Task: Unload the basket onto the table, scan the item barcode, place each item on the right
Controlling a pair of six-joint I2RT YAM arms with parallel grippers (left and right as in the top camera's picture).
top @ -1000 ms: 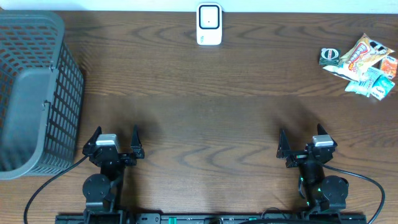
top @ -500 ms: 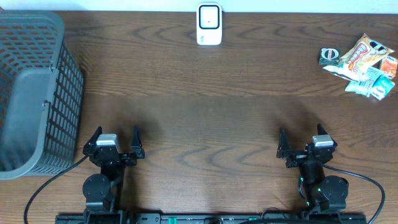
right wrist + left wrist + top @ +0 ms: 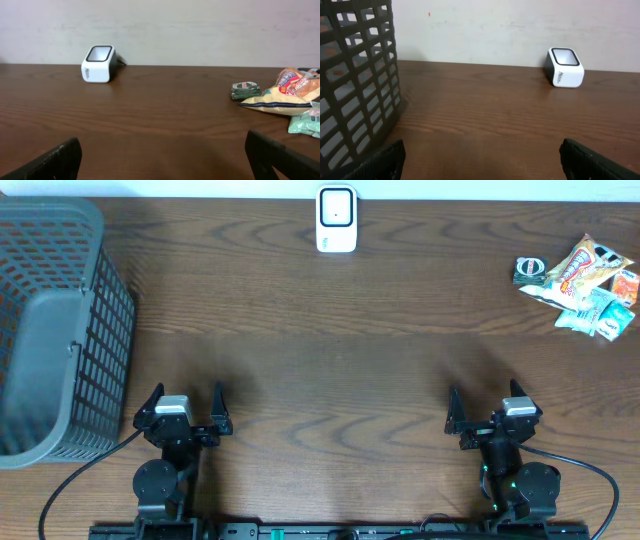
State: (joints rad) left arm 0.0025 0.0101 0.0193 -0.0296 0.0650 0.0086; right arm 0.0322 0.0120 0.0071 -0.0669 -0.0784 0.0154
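Now | claws: two, left claw (image 3: 187, 395) and right claw (image 3: 484, 398), both spread wide, holding nothing | scanner (image 3: 336, 218): one, white box with a dark window, far ahead, between the claws | snack packets (image 3: 585, 280): at least four, heaped, bright-coloured, far ahead-right of right claw | basket (image 3: 110, 330): one, grey, left of left claw

1. the left gripper (image 3: 481, 162) is hanging low over the brown wooden table (image 3: 485, 120), its jaws standing wide apart with nothing between them.
2. only its dark fingertips (image 3: 377, 161) are showing, one in each bottom corner.
3. a dark grey lattice basket (image 3: 355, 85) is standing upright on the wood, filling the left edge.
4. a white scanner (image 3: 565, 67) with a dark window on top is sitting far back on the right, near the pale wall (image 3: 480, 30), well apart from the basket.
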